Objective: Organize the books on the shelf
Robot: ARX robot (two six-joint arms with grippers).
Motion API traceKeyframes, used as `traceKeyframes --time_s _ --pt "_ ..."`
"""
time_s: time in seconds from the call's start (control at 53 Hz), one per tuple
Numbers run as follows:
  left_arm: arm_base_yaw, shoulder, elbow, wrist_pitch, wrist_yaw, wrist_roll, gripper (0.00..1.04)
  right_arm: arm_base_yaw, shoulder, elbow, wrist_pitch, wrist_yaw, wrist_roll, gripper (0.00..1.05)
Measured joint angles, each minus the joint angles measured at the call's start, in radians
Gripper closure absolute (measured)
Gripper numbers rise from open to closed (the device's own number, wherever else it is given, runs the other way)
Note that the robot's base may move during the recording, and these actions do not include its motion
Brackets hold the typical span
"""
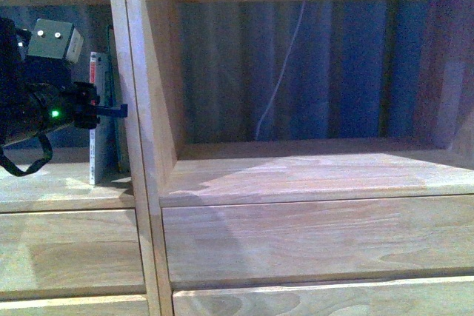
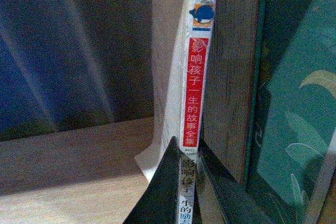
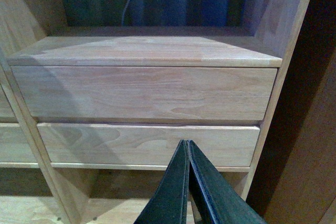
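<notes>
The thin paperback (image 1: 94,146) stands upright on the board of the pale wood shelf's (image 1: 296,175) left compartment. Its white spine with the red patch (image 2: 195,93) faces my left wrist camera. My left gripper (image 1: 118,110) is shut on the spine's middle. The dark green book (image 1: 115,94) stands just beyond the paperback, against the upright divider. Its leaf-pattern cover (image 2: 294,129) shows in the left wrist view. My right gripper (image 3: 187,142) is shut and empty in front of the drawer band (image 3: 147,93), out of the front view.
The upright divider (image 1: 137,109) separates the two columns. A white cable (image 1: 285,57) hangs behind the open-backed right compartment, before a blue curtain (image 1: 355,64). A reddish-brown cabinet (image 3: 310,129) stands beside the shelf's side.
</notes>
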Motion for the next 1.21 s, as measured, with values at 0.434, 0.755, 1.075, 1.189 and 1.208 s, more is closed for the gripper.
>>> traceKeyframes --time_s 0.434,0.755,1.075,1.189,1.208 --pt "0.015 -0.001 0.039 -0.088 0.025 0.098 0.78 0.0 0.0 0.0 0.0 0.0 0.0 1.02" --pt "0.02 -0.007 0.037 -0.079 0.016 0.005 0.25 0.0 0.0 0.0 0.0 0.0 0.0 1.02" --pt "0.016 -0.208 -0.194 -0.002 0.004 -0.033 0.07 0.0 0.0 0.0 0.0 0.0 0.0 1.02" --pt "0.021 -0.375 -0.368 0.066 -0.002 -0.04 0.07 0.0 0.0 0.0 0.0 0.0 0.0 1.02" --pt "0.023 -0.404 -0.396 0.082 -0.002 -0.041 0.07 0.0 0.0 0.0 0.0 0.0 0.0 1.02"
